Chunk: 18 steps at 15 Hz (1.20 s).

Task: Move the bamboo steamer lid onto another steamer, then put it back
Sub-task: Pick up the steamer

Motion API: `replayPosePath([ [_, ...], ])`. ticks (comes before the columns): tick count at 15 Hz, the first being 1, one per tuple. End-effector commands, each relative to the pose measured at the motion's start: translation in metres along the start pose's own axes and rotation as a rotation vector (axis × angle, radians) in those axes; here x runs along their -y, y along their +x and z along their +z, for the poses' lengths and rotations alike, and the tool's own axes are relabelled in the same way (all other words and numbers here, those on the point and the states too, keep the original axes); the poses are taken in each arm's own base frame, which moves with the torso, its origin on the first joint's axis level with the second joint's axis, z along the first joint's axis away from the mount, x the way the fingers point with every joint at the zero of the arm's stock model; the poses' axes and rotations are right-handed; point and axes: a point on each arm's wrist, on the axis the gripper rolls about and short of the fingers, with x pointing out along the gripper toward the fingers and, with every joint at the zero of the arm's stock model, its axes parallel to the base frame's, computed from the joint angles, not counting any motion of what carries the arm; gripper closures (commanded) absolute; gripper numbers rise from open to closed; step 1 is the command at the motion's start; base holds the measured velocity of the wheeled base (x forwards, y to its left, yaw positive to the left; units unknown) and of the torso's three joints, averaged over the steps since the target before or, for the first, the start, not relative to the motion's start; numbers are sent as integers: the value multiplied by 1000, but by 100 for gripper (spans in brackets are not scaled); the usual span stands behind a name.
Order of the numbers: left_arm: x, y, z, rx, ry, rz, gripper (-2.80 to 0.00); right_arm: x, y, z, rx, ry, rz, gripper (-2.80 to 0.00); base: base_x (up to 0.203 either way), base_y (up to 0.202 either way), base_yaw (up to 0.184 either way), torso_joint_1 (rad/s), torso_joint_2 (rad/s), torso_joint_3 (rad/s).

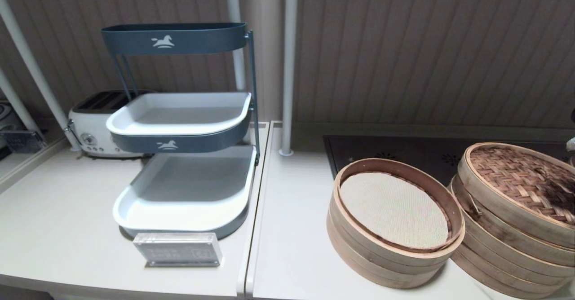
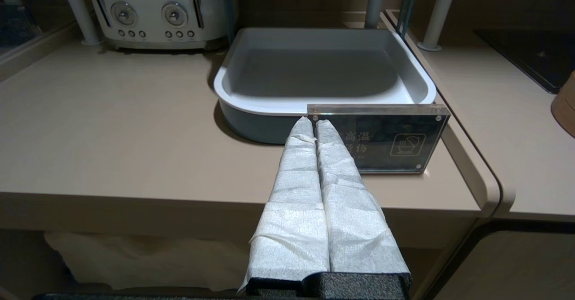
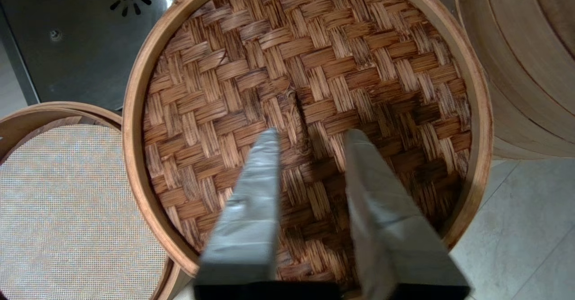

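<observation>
The bamboo steamer lid (image 1: pixel 516 178), reddish-brown herringbone weave with a pale rim, lies slightly tilted on the other steamer (image 1: pixel 494 246), a stack of pale rings with a dark wire tie (image 1: pixel 471 203), at the far right. In the right wrist view my right gripper (image 3: pixel 313 133) hovers open just over the lid (image 3: pixel 305 66). Its fingers (image 3: pixel 251 210) straddle the small twisted handle (image 3: pixel 300 111) without gripping anything. In the left wrist view my left gripper (image 2: pixel 313 122) is shut and empty, parked at the front edge of the left counter.
The open steamer with a cream mesh liner (image 1: pixel 382 255) stands just left of the lidded stack. A third bamboo stack (image 3: pixel 516 66) is close on the other side. A dark cooktop (image 1: pixel 404 149) lies behind. A tiered tray rack (image 1: pixel 179 156), toaster (image 1: pixel 90 125) and acrylic sign (image 1: pixel 178 249) stand on the left.
</observation>
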Motion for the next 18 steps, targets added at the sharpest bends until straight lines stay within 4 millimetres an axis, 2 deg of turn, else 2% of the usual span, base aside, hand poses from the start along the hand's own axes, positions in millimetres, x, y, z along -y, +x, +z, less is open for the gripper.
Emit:
replayPosePath([
  [1,0,2,-8,-25,-1,0,0,3,13,-3,-42,9,1,-280,0,0,0,0,0,0],
  [9,0,1,-8,-24,0,0,0,7,55,-14,-164,22,-2,-280,0,0,0,0,0,0],
  [18,0,2,-8,-25,1,0,0,7,65,-13,-181,14,-4,-280,0,0,0,0,0,0],
])
